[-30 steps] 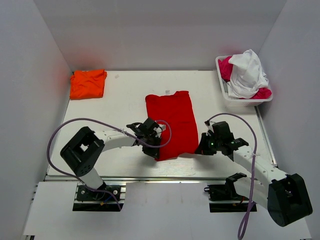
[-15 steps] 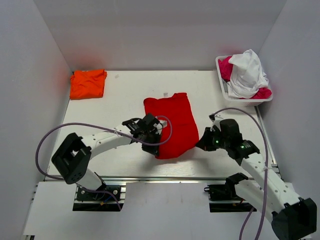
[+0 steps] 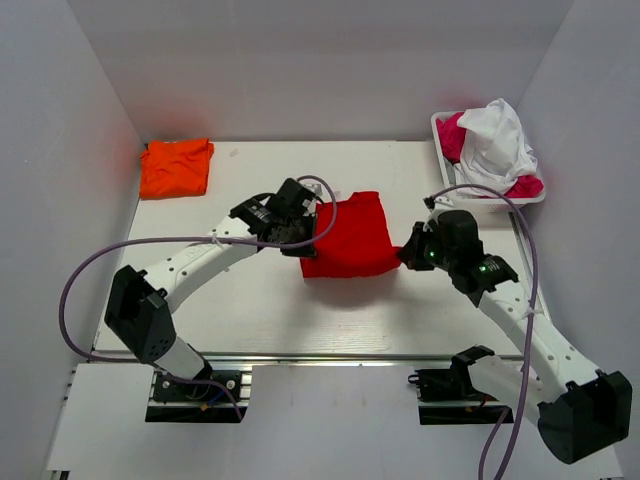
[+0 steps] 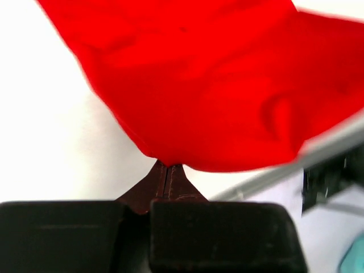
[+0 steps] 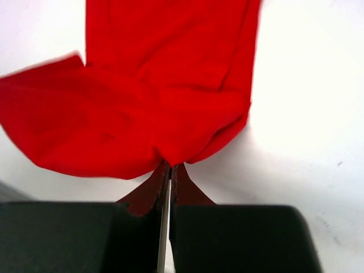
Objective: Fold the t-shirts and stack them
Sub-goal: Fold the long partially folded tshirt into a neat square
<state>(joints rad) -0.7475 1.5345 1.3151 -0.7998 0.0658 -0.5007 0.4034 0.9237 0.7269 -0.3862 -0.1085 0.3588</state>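
The bright red, soft cloth t-shirt (image 3: 352,235) is over the middle of the white bench (image 3: 240,310), its near edge raised. The left claw (image 4: 166,170) is clenched on one near corner and the right claw (image 5: 169,170) on the other. The orange cloth t-shirt (image 3: 176,167) lies folded at the far left corner.

- Shows the right gripper (image 5: 168,168) low and centred, its 2 dark fingers pressed tight together.
- Pinches a gathered edge of the red t-shirt (image 5: 148,102) right at the fingertips.
- Fans out ahead of the claw: a wide, rumpled lobe to the left, a narrower folded band straight ahead.
- Shows white table (image 5: 307,114) right of the claw.
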